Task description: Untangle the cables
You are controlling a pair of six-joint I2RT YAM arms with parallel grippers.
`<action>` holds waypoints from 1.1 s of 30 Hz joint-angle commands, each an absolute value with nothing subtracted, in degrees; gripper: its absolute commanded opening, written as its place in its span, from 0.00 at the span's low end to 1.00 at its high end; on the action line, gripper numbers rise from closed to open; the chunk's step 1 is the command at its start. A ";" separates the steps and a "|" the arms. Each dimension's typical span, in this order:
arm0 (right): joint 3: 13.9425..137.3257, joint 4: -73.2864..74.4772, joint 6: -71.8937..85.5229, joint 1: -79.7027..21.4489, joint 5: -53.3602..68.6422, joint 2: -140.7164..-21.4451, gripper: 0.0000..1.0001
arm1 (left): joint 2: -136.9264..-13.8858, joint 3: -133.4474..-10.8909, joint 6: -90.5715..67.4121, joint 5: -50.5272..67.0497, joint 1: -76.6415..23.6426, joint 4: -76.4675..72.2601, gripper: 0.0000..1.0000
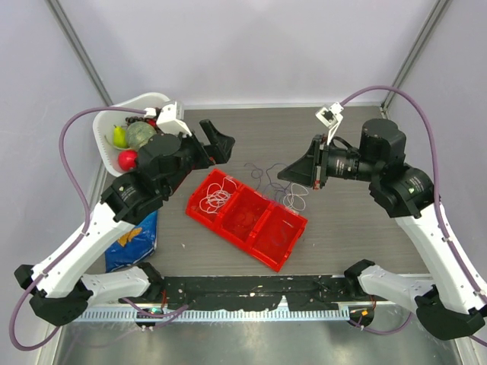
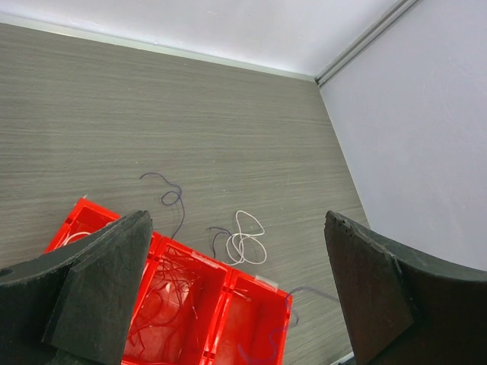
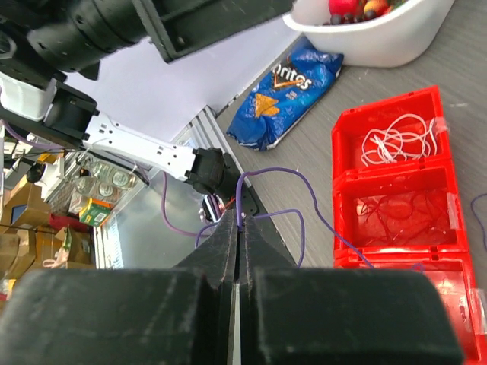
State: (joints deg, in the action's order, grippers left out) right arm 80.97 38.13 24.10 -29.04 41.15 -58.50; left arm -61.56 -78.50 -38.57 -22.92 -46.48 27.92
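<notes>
I'm pinching the dark purple cable (image 3: 240,194) in my right gripper (image 3: 239,222) high above the table. The white cable (image 1: 217,196) is lying in the red tray's end compartment, and my left gripper (image 2: 236,228) is hovering nearby, spread wide.

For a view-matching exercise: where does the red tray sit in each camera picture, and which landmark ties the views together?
Top external: red tray at centre, lying diagonally.
Left wrist: bottom left, partly hidden by a finger of the left claw.
Right wrist: right side, running down to the bottom edge.
Landmark: white cable in its end compartment; only a sliver shows in left wrist.
</notes>
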 commanded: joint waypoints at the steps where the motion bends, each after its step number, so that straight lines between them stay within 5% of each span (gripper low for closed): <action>1: 84.03 36.73 24.08 -29.27 39.73 -57.39 0.01 | -61.79 -79.98 -38.15 -22.85 -46.32 25.66 1.00; 21: 68.39 45.43 19.43 -29.18 26.73 -55.54 0.01 | -61.70 -79.45 -36.92 -21.54 -46.23 26.36 1.00; 33: 56.69 42.11 18.72 -29.27 31.73 -62.31 0.01 | -63.98 -80.16 -36.83 -19.25 -46.23 26.28 1.00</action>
